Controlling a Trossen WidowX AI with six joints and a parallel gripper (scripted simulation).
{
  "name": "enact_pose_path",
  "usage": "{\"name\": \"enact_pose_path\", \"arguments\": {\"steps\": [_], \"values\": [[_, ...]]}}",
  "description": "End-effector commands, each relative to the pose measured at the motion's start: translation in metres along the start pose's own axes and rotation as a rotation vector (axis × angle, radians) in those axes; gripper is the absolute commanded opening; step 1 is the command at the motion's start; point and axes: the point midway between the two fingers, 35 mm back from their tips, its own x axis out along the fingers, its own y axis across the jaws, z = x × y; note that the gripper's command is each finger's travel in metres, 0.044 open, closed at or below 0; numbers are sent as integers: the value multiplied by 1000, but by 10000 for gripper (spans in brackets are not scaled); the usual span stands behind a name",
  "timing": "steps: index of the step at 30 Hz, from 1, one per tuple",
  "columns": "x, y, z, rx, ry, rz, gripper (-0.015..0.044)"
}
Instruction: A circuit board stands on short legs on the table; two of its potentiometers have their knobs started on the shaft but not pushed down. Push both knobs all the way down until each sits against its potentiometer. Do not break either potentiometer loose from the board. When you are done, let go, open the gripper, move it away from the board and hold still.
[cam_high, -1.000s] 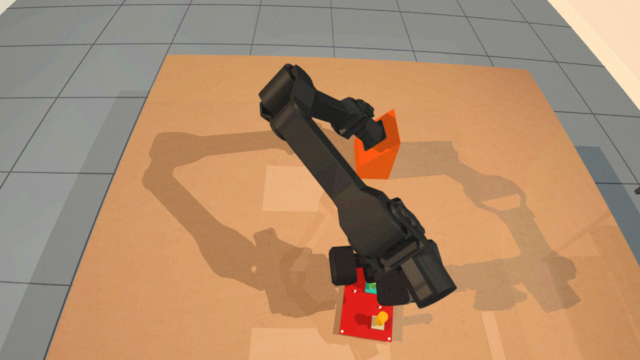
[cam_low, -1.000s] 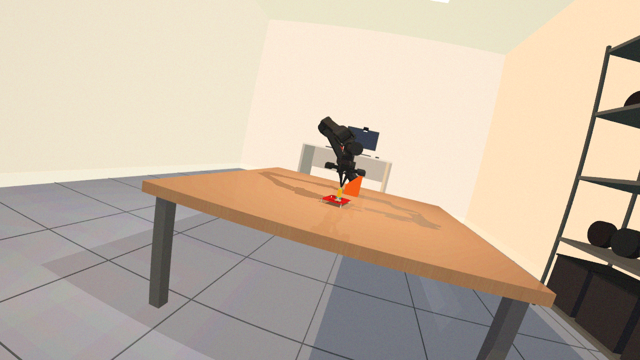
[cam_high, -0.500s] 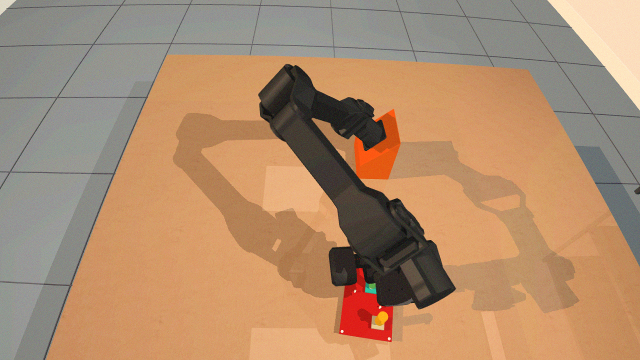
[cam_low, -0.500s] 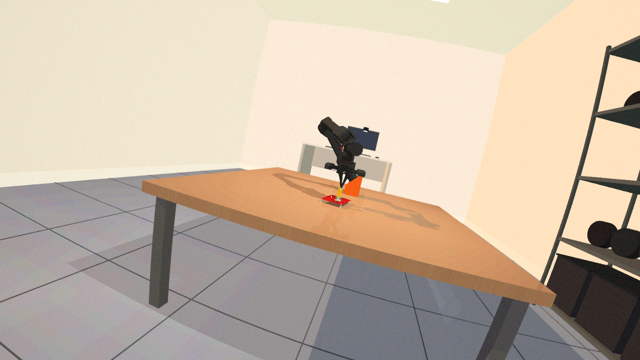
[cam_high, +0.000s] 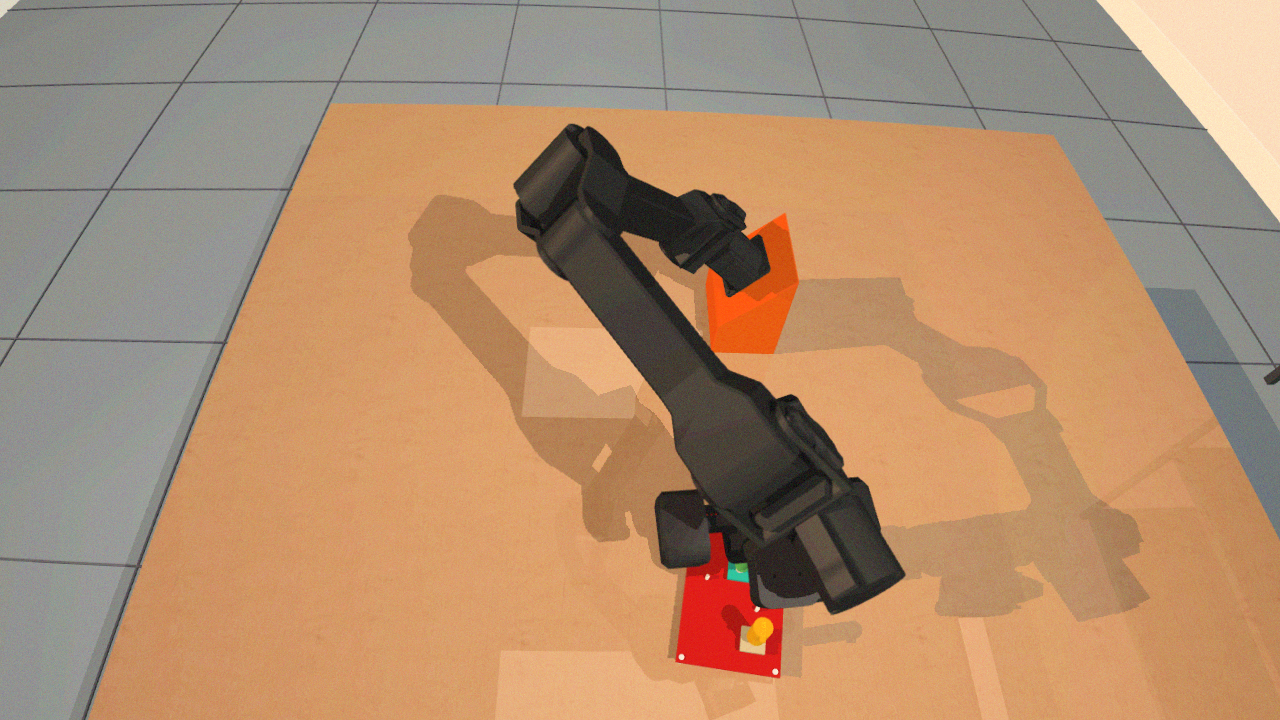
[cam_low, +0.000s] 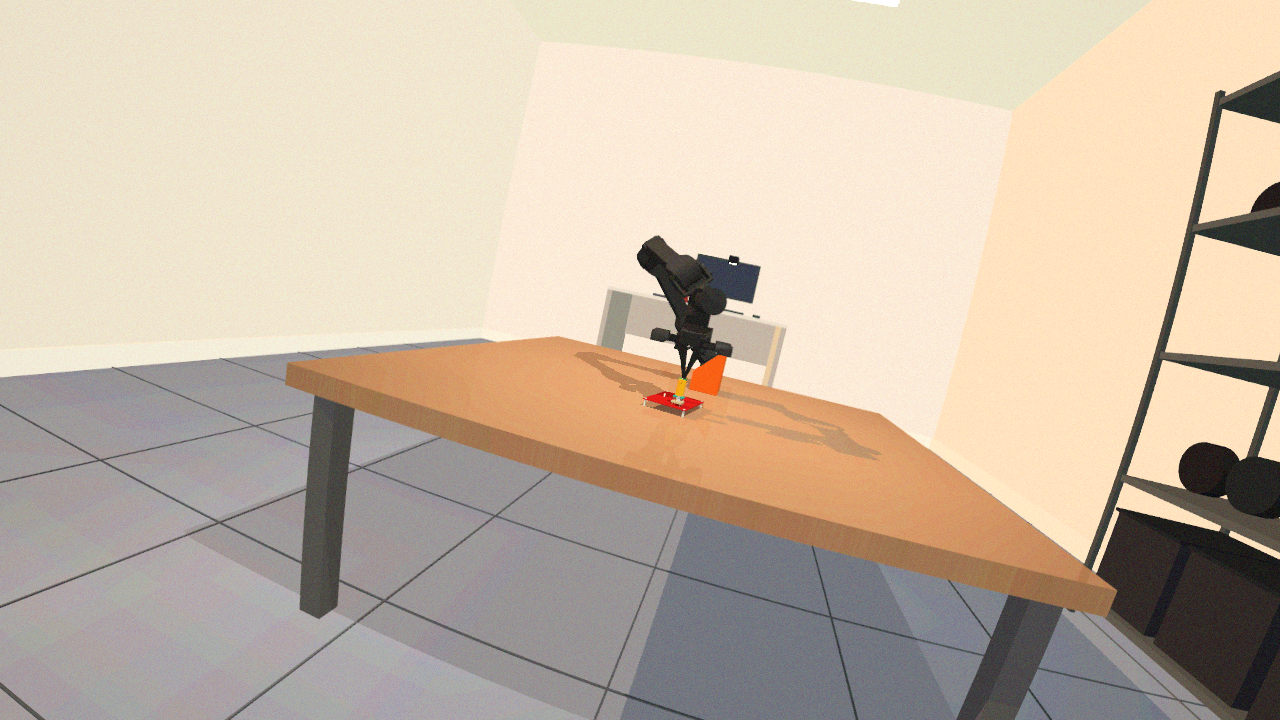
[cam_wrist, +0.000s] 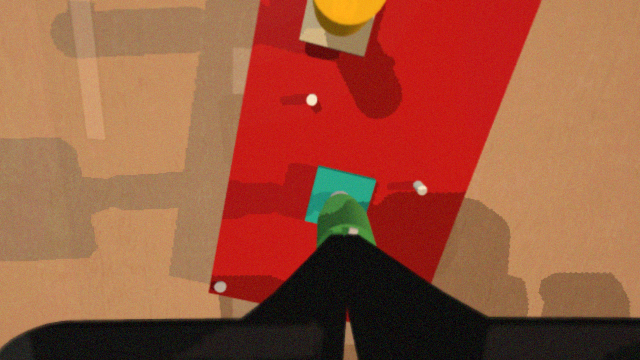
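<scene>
While the yellow knob (cam_high: 761, 629) (cam_low: 681, 386) (cam_wrist: 348, 9) stands on its pale base, the gripper (cam_high: 735, 553) (cam_low: 685, 376) (cam_wrist: 343, 249), fingertips pressed together, is at the green knob (cam_high: 742, 567) (cam_wrist: 342, 215) above its teal base (cam_high: 736, 575) (cam_wrist: 345, 181).

Office or lab-like room: desk (cam_low: 776, 353), monitor (cam_low: 729, 278), shelving (cam_low: 1199, 201).

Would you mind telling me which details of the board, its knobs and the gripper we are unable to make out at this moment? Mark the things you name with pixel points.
- Green knob (cam_high: 742, 567) (cam_wrist: 345, 215), wrist view: most of its top is hidden by the gripper (cam_wrist: 343, 249).
- Yellow knob (cam_high: 760, 629) (cam_wrist: 349, 11), wrist view: cut off by the upper edge.
- Board (cam_high: 716, 617) (cam_low: 662, 399) (cam_wrist: 430, 125), top view: far end covered by the arm.
- Knob-to-potentiometer gaps, exterior view: too small to judge.
</scene>
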Motion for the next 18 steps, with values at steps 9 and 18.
{"name": "enact_pose_path", "arguments": {"steps": [9, 18], "values": [[0, -1, -1, -6, 4, -5, 0], [2, -1, -1, -6, 4, -5, 0]]}}
